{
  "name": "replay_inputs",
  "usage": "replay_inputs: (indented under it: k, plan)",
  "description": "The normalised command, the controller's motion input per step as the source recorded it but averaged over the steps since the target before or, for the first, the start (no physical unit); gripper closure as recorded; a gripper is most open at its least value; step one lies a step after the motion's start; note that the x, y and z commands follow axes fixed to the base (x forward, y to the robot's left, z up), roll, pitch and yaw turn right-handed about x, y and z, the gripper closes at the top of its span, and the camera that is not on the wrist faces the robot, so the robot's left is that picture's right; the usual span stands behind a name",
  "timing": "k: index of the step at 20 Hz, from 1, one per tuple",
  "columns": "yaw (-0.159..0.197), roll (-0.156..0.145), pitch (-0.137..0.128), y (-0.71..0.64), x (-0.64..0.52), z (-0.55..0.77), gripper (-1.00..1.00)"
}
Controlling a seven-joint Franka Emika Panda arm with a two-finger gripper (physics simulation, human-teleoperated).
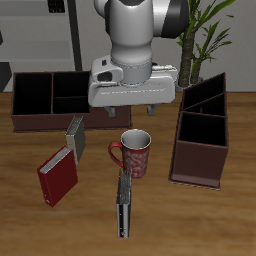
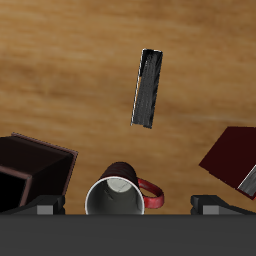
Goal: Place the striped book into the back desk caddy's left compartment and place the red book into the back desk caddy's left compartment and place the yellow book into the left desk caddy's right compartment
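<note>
The striped book [image 1: 123, 205] [image 2: 148, 88] stands on its edge near the table's front edge, just in front of the mug. The red book [image 1: 58, 178] [image 2: 232, 155] stands on its edge on the wood, with the grey-olive yellow book [image 1: 75, 137] beside it, farther back. The back desk caddy [image 1: 22, 118] is long and low, and its large left compartment [image 1: 32, 95] is dark inside. The taller left desk caddy [image 1: 200, 165] [image 2: 30, 165] stands on the mug's other side. My gripper [image 1: 131, 112] [image 2: 127, 203] hangs open above the mug, holding nothing.
A red-patterned mug [image 1: 134, 152] [image 2: 115, 195] stands upright straight below the gripper, between the books and the left desk caddy. A potted plant [image 1: 210, 30] rises behind the table. Part of the back desk caddy is hidden behind my hand.
</note>
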Motion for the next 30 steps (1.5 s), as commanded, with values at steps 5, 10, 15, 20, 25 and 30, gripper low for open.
replay_inputs:
  k: [5, 10, 15, 20, 25, 30]
  plan:
    - [-0.015, -0.004, -0.011, -0.08, 0.46, -0.07, -1.00]
    - [-0.012, -0.018, -0.007, -0.11, 0.50, -0.01, -1.00]
    - [-0.010, -0.009, -0.025, 0.06, 0.28, -0.03, -1.00]
    - [0.016, -0.042, -0.037, -0.02, 0.23, 0.01, -1.00]
    - [-0.008, 0.011, -0.026, 0.02, 0.33, -0.18, -1.00]
    - [-0.016, 0.017, -0.036, 0.00, 0.14, -0.13, -1.00]
